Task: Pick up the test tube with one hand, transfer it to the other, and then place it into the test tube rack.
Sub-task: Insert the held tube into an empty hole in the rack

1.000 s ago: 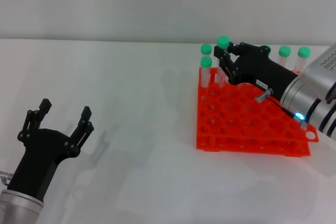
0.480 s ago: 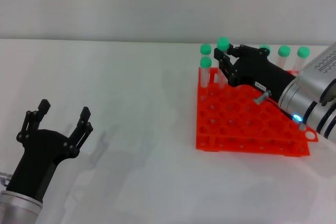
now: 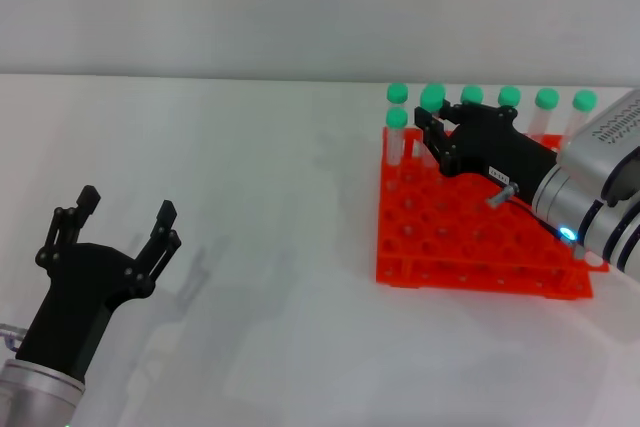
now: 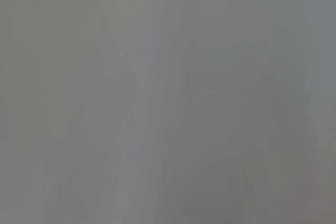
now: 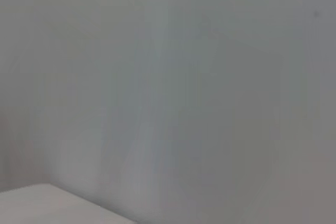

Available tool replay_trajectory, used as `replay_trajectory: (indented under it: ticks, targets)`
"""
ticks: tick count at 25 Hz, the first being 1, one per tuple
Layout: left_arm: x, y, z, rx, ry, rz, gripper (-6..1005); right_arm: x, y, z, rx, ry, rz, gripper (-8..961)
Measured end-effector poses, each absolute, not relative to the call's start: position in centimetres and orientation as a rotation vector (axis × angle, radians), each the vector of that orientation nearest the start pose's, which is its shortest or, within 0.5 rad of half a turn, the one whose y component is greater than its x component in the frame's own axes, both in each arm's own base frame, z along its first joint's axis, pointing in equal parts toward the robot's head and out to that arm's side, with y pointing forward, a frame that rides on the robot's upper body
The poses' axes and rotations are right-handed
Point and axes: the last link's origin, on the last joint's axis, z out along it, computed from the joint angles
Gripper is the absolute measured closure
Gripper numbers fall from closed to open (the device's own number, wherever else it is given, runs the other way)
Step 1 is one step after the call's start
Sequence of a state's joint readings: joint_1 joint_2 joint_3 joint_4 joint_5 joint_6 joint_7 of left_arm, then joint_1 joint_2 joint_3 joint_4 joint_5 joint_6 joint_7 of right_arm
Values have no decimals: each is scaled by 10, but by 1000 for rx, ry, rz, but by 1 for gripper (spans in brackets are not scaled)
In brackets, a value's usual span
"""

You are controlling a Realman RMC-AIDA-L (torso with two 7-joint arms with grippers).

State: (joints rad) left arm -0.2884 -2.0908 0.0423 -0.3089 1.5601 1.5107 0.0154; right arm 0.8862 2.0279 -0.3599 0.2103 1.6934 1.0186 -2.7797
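Note:
In the head view my right gripper (image 3: 431,128) is over the back left part of the orange test tube rack (image 3: 450,239). It is shut on the test tube (image 3: 433,97), whose green cap stands just above the fingers. The tube is upright, and its lower part shows below the fingers. My left gripper (image 3: 121,223) hangs open and empty at the near left, far from the rack. Neither wrist view shows a tube, the rack or any fingers.
Two more green-capped tubes (image 3: 397,118) stand at the rack's back left corner. Several others (image 3: 546,99) line its back row behind my right arm. The white table (image 3: 260,187) stretches between the grippers. A pale wall rises behind it.
My right gripper has gone down and slightly right with the test tube, so its cap now sits level with the other caps. The left arm has not moved.

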Motion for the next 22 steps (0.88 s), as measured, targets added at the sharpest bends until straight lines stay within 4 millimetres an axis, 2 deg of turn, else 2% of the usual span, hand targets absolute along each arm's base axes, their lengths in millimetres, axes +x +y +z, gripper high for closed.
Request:
replay_trajectory:
  ticks: [8, 20, 22]
  targets:
    - [-313, 238, -53, -1647, -472, -812, 118, 209, 408, -78, -2182, 431, 719, 748]
    - [-311, 238, -54, -1653, -469, -822, 119, 219, 406, -74, -2111, 506, 740, 747]
    - [-310, 238, -54, -1657, -463, -829, 119, 220, 405, -74, -2109, 507, 744, 674]
